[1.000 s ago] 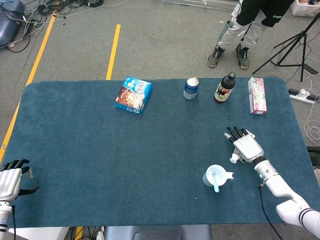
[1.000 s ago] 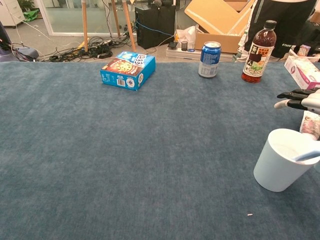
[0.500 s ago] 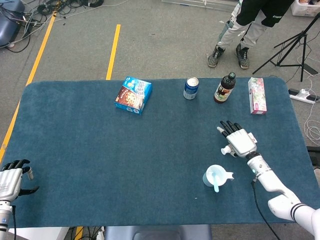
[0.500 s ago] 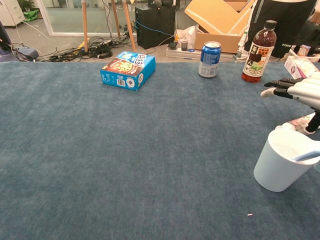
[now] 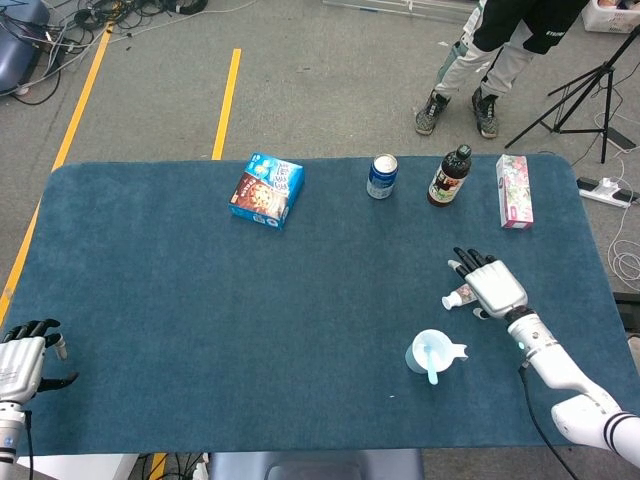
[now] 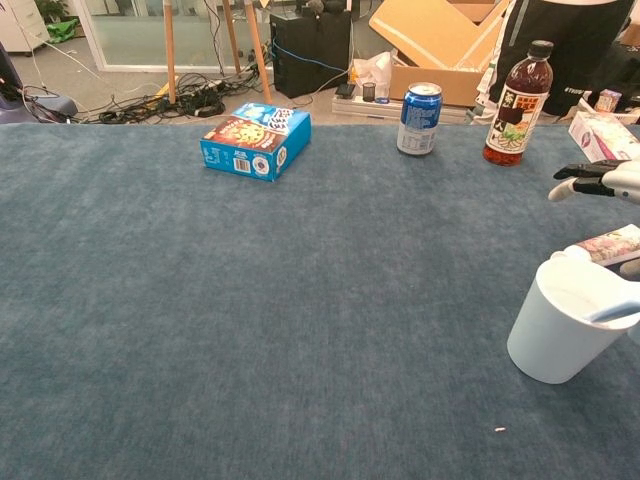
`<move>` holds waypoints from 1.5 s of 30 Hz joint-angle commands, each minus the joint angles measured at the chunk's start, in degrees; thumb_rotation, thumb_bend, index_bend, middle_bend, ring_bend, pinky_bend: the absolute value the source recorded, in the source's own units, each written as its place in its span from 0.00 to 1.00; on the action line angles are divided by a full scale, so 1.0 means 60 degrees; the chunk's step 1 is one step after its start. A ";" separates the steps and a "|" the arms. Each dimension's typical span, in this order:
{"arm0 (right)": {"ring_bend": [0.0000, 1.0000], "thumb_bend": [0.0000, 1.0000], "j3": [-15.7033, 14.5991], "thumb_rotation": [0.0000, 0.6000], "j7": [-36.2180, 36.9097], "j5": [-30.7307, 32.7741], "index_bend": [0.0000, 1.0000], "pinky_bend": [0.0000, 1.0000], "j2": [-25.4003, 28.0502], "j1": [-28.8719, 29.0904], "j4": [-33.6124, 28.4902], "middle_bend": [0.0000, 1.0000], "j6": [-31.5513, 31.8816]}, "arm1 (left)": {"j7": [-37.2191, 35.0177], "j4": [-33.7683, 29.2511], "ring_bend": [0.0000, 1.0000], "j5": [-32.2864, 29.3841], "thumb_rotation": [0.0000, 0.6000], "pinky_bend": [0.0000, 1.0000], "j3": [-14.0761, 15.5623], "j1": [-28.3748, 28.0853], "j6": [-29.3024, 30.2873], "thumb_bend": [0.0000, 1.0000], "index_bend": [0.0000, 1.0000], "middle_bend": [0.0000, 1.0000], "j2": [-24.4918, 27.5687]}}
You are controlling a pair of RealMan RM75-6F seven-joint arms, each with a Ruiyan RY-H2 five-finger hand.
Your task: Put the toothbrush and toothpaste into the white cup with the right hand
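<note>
The right hand [image 5: 490,290] was open over the toothpaste [image 5: 459,296] just beyond the white cup [image 5: 425,353], which stood near the table's front-right edge with the toothbrush [image 5: 430,363] inside, so that loose hold risked dropping the tube short.

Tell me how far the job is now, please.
Done: the toothbrush is in the white cup. In hand: nothing yet; the toothpaste lies on the table beyond the cup. Left: placing the toothpaste into the cup.
</note>
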 commanded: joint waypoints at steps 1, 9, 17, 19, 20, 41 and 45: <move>0.31 0.00 0.0051 1.00 -0.0310 0.0217 0.27 0.52 0.0126 -0.0016 -0.0184 0.23 -0.0153 | -0.0009 -0.0013 0.19 0.0012 1.00 0.20 -0.0002 0.0005 0.0017 0.00 0.59 0.25 0.0006; 0.54 0.00 0.0104 1.00 -0.0757 0.0469 0.30 0.68 0.0151 0.0007 -0.0387 0.46 -0.0304 | -0.0008 -0.0032 0.19 0.0046 1.00 0.20 0.0011 0.0020 0.0051 0.00 0.59 0.25 0.0014; 0.76 0.00 0.0127 1.00 -0.0928 0.0545 0.32 0.84 0.0191 0.0004 -0.0500 0.69 -0.0261 | -0.0077 -0.0050 0.19 0.0100 1.00 0.20 0.0012 0.0034 0.0081 0.00 0.59 0.25 0.0046; 0.83 0.00 0.0140 1.00 -0.0975 0.0585 0.32 0.89 0.0220 0.0026 -0.0557 0.76 -0.0308 | -0.0066 -0.0044 0.19 0.0090 1.00 0.20 0.0013 0.0030 0.0069 0.00 0.59 0.25 0.0040; 0.87 0.00 0.0147 1.00 -0.0993 0.0604 0.33 0.92 0.0234 0.0038 -0.0587 0.80 -0.0330 | -0.0054 -0.0037 0.19 0.0081 1.00 0.20 0.0012 0.0025 0.0059 0.00 0.59 0.25 0.0034; 1.00 0.10 0.0297 1.00 -0.1897 0.1541 0.35 1.00 0.0097 0.0392 -0.0888 1.00 -0.1264 | -0.0060 -0.0032 0.19 0.0066 1.00 0.20 0.0015 0.0022 0.0032 0.00 0.59 0.25 0.0038; 1.00 0.14 0.0322 1.00 -0.1989 0.1643 0.37 1.00 0.0080 0.0467 -0.0911 1.00 -0.1354 | -0.0082 -0.0025 0.19 0.0040 1.00 0.20 0.0006 0.0016 0.0007 0.00 0.59 0.25 0.0041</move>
